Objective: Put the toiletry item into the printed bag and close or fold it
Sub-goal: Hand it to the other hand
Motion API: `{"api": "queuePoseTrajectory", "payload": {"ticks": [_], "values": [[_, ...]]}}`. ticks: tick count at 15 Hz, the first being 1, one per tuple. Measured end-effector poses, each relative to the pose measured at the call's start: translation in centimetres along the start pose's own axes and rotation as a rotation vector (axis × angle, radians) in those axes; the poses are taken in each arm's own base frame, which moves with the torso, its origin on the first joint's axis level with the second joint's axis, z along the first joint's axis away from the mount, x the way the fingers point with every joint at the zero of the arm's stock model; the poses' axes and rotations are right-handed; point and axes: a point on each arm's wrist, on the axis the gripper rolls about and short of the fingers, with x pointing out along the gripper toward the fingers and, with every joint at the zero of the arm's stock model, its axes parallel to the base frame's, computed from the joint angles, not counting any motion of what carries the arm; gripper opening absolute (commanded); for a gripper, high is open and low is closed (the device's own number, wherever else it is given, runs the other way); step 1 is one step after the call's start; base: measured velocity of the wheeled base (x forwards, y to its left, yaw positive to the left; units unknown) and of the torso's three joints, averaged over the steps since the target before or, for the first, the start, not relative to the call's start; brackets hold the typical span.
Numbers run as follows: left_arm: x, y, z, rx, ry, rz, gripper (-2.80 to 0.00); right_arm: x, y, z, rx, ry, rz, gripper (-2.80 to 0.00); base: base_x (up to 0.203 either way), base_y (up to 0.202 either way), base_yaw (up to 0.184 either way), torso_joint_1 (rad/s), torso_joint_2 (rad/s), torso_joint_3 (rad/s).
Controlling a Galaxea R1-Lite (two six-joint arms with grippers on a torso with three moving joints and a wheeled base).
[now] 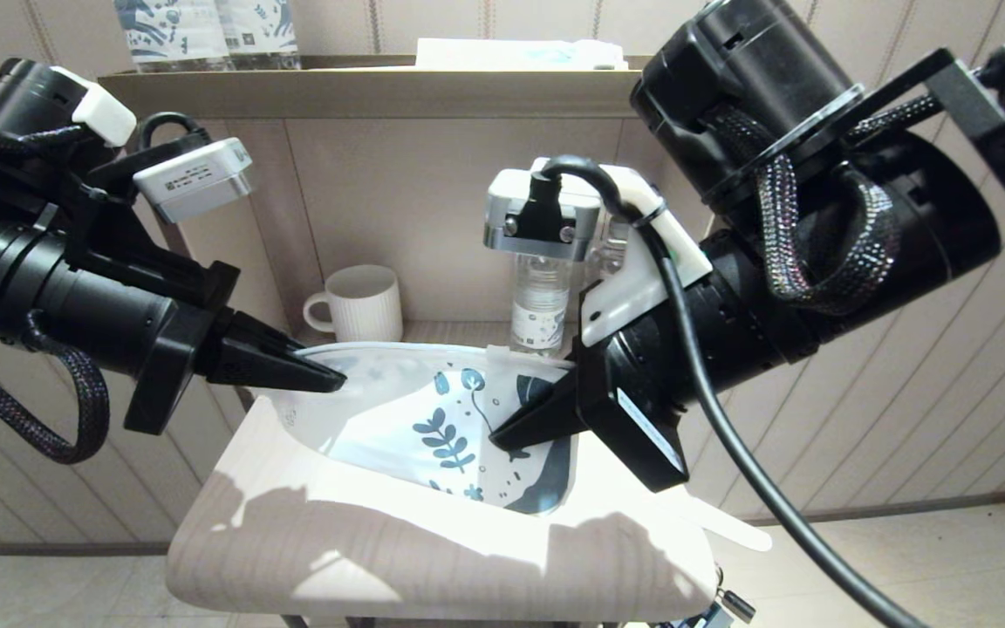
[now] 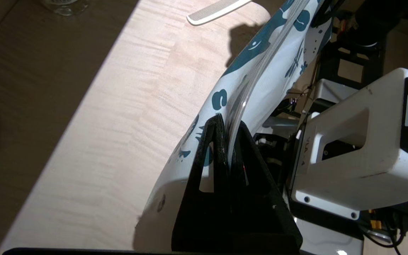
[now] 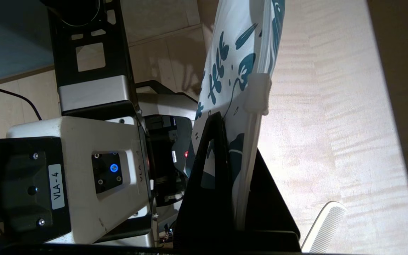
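The printed bag is a white pouch with teal leaf print, held up over the small wooden table between both grippers. My left gripper is shut on the strip along the bag's top edge at its left end; in the left wrist view the bag runs away from the left gripper. My right gripper is shut on the bag's right end, near a white slider; the right gripper pinches the bag. The toiletry item, a flat white comb-like stick, lies on the table's right edge, outside the bag.
A ribbed white mug and a clear bottle stand on a low shelf behind the table against the wall. A shelf above carries blue-printed bottles and a pale flat packet.
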Motion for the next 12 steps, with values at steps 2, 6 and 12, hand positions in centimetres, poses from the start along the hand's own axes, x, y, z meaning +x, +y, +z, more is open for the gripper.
{"api": "queuePoseTrajectory", "payload": {"ticks": [2,6,12], "values": [[0.00,-0.03,-0.03,-0.001,0.000,-0.001,-2.80,-0.02,-0.07,-0.05,0.007,0.003,-0.003,-2.80,0.000,0.000,0.000,0.000,0.00,0.000],[-0.03,-0.06,0.00,0.001,0.000,-0.001,-2.80,0.10,0.06,-0.28,0.010,0.020,0.001,-2.80,0.000,0.000,0.000,0.000,0.00,0.000],[-0.05,-0.05,0.05,0.002,-0.002,-0.001,-2.80,0.19,-0.10,-0.47,0.022,0.026,-0.001,-2.80,0.000,0.000,0.000,0.000,0.00,0.000]]}}
